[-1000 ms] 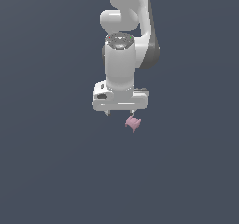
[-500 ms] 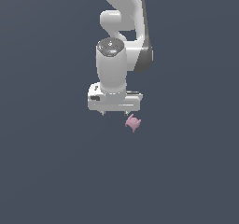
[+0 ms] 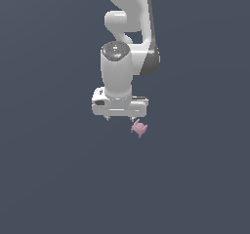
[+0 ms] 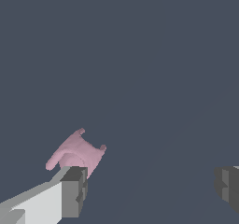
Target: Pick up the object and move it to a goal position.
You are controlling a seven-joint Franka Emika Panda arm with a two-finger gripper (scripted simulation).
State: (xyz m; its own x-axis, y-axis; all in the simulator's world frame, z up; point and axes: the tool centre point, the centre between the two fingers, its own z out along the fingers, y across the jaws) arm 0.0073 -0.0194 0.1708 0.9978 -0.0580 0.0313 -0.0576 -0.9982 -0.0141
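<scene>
The object (image 3: 139,127), a tiny pale pink lump with stubby protrusions, lies on the dark grey floor just below and to the exterior view's right of my white gripper (image 3: 120,117). In the wrist view the object (image 4: 77,153) sits right beside one dark fingertip (image 4: 73,190), outside the gap between the jaws. The other fingertip (image 4: 228,185) is far across the picture. My gripper (image 4: 150,188) is wide open and holds nothing. Whether the finger touches the object I cannot tell.
A plain dark grey floor (image 3: 53,179) fills both views. My white arm (image 3: 128,28) rises above the gripper to the picture's top edge. No goal marker shows.
The gripper has shifted a little toward the exterior view's left and lower, and the arm above it has changed pose. The pink object has not moved.
</scene>
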